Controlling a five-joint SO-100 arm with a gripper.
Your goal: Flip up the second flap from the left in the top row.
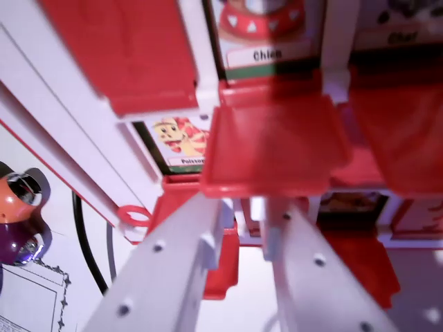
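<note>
The wrist view sits very close to a red and white flap board. A red flap (pixel 277 149) fills the middle and looks tilted toward the camera, its near edge just above my fingertips. Behind it is a card labelled "Chien" (pixel 266 54), and to its left a card labelled "Poisson" (pixel 181 142) is uncovered. My gripper (pixel 242 225) rises from the bottom edge, its two white fingers (pixel 201 245) apart with nothing between them. Whether the tips touch the flap's edge cannot be told.
Another red flap (pixel 131 48) stands at the upper left and a blurred one (pixel 405 135) at the right. The board's white frame (pixel 62 145) runs diagonally on the left. A red ring (pixel 135 216), a black cable (pixel 86 242) and a printed sheet (pixel 21 221) lie at lower left.
</note>
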